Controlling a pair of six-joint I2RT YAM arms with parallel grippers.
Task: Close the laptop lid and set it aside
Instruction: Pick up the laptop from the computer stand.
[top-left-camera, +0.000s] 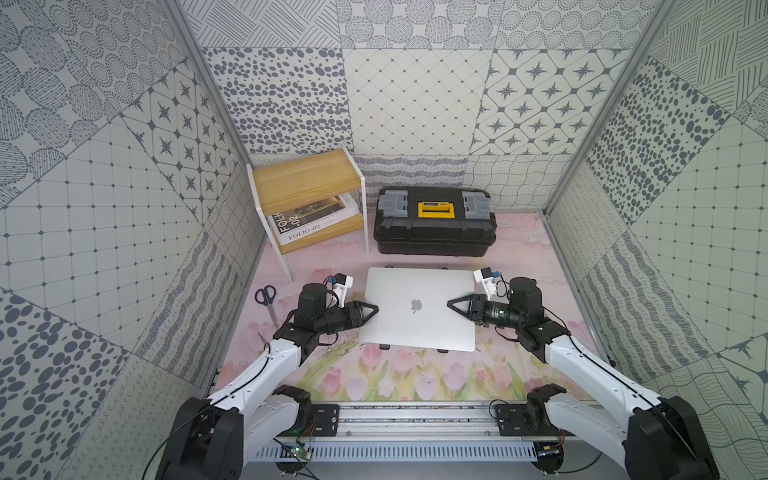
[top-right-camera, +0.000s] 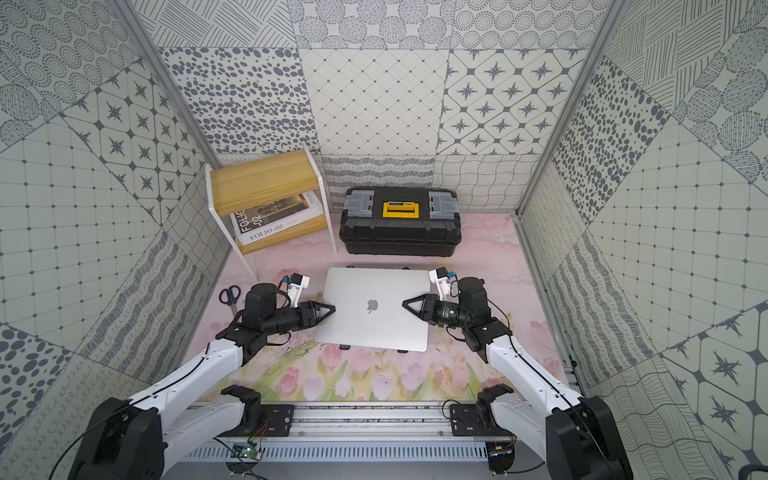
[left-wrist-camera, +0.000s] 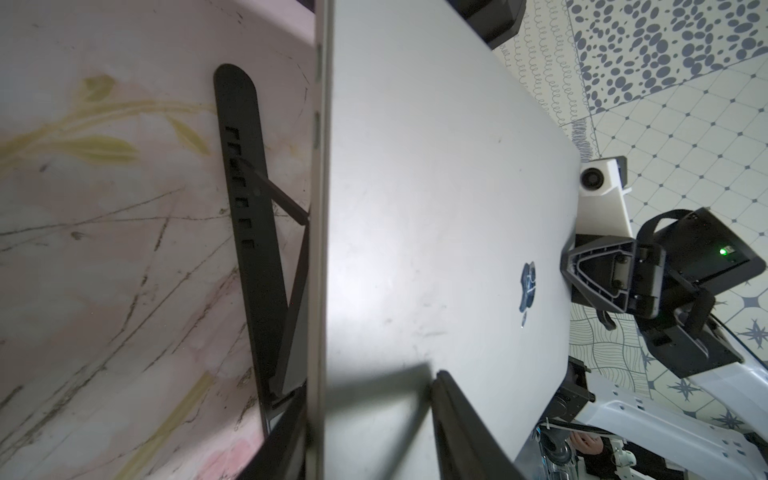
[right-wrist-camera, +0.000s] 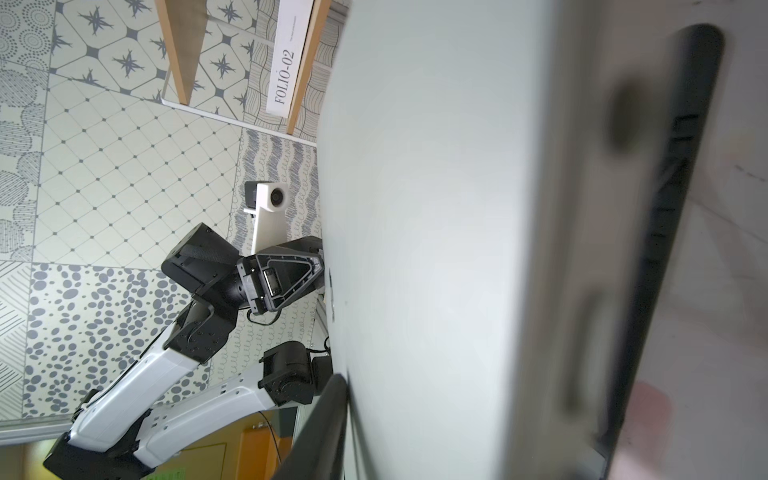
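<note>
One closed laptop (top-left-camera: 419, 324), logo upward, is supported on a black folding stand (left-wrist-camera: 253, 249) at the bench (top-left-camera: 374, 374) centre. Its left edge is straddled by the part-open left fingers (left-wrist-camera: 465, 415), its right edge overlapped by the right fingers (right-wrist-camera: 328, 411); clamping cannot be determined for either.

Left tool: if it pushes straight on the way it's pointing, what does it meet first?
The laptop. The left tool points across it with its fingers above and below the side edge, so that edge would likely run deeper between them; whether they touch it now is unclear.
</note>
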